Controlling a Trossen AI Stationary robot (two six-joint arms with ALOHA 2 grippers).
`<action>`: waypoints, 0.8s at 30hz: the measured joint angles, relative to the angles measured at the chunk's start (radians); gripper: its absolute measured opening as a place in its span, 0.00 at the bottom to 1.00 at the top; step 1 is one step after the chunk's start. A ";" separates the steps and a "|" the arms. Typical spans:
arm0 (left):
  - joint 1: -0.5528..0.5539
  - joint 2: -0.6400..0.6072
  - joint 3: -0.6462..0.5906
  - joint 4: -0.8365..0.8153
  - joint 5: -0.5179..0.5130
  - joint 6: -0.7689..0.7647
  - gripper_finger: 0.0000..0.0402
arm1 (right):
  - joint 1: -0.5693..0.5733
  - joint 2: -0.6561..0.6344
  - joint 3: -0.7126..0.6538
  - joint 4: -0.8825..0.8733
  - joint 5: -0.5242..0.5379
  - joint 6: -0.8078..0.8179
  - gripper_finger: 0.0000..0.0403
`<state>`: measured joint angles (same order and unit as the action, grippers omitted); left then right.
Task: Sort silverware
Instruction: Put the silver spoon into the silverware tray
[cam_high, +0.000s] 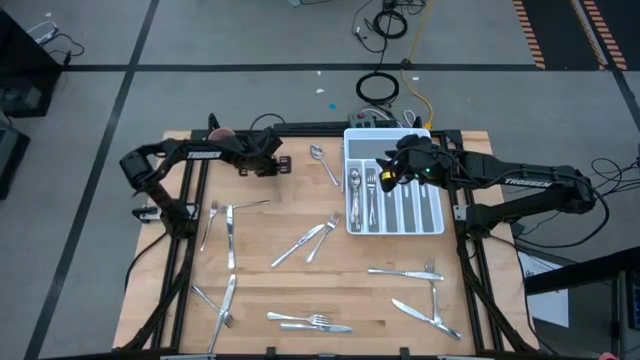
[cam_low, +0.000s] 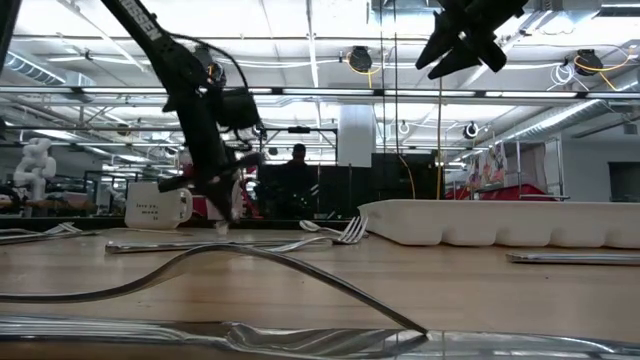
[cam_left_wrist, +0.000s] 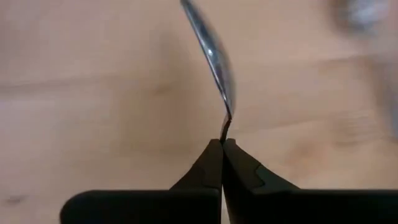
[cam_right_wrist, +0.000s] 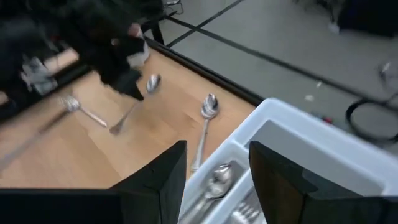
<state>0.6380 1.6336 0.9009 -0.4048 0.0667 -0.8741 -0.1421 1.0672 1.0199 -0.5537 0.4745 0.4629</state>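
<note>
- Right up against the low camera, a long flat piece of silverware (cam_low: 300, 340) lies across the front edge, with an arched piece (cam_low: 250, 262) just behind it.
- Biggest thing out there is the wooden table (cam_high: 300, 290), with cutlery scattered over most of it.
- On the right side at the back sits the white tray (cam_high: 372, 150). Its long slots already hold several pieces (cam_high: 370, 195), and the crosswise compartment at the far end shows bare.
- The right gripper (cam_right_wrist: 217, 168) hangs over the tray's left slots, high above it in the low view. Its fingers (cam_right_wrist: 165, 180) stand partly open, with nothing between them.
- Over at the back left, the left gripper (cam_high: 278, 163) is down low at the table. Its fingertips (cam_left_wrist: 222, 134) are pressed tight together, pinching the thin end of a spoon (cam_left_wrist: 214, 56), whose bowl points away from the wrist. Whether the spoon is off the wood, I cannot tell.
- The white mug (cam_low: 158, 205) stands at the back left corner, behind that arm.
- Now the loose pieces. A second spoon (cam_high: 322, 162) lies just beside the tray's left wall.
- A crossed pair (cam_high: 310, 240) sits mid-table.
- A knife and fork (cam_high: 228, 240) lie on the left.
- Two pieces (cam_high: 310, 322) lie side by side at the front.
- A fork (cam_high: 405, 271) and a knife (cam_high: 425, 312) rest front right, below the tray.
</note>
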 joint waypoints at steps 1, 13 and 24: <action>-0.008 -0.017 0.000 0.019 0.015 0.000 0.00 | 0.000 0.000 0.000 0.004 0.000 -0.051 0.41; -0.101 -0.227 0.001 0.311 0.172 0.025 0.00 | -0.008 0.000 0.000 0.058 -0.056 -0.216 0.41; -0.264 -0.278 0.002 0.410 -0.019 0.364 0.00 | -0.008 0.000 0.000 0.243 -0.165 -0.238 0.41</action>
<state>0.3740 1.3552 0.9031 0.0056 0.0474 -0.5099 -0.1497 1.0672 1.0200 -0.3102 0.3091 0.2245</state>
